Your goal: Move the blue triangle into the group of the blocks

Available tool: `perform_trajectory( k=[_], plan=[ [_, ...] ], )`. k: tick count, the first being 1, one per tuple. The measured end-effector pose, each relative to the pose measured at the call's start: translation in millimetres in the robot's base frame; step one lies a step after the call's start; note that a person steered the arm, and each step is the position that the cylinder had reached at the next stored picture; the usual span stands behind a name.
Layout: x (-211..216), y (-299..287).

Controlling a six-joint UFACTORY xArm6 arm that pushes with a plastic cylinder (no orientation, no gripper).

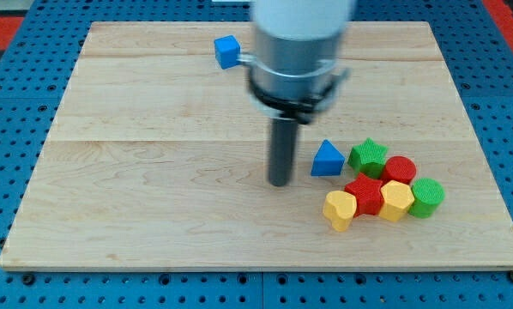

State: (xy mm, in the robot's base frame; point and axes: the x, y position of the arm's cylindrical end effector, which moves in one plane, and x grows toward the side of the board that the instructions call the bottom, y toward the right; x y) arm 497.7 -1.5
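The blue triangle [327, 160] lies on the wooden board [153, 197], right of centre. It touches or nearly touches the left edge of the group of blocks at the view's lower right. The group holds a green block [369, 156], a red round block [400, 169], a red block [365, 194], a yellow block [396, 201], a yellow heart-like block [340, 209] and a green round block [427, 196]. My tip [280, 181] rests on the board just left of the blue triangle, a small gap apart.
A blue cube [227, 51] sits alone near the board's top edge, left of the arm's body. The large grey arm housing [298, 43] covers the top middle of the board. A blue pegboard surrounds the board.
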Motion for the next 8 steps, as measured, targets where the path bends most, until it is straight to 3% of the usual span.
perform_trajectory(
  k=[1,2,4,5,7,8],
  plan=[
    [-60,-37],
    [-98,35],
    [-27,91],
    [-26,78],
    [-107,86],
    [-112,87]
  ],
)
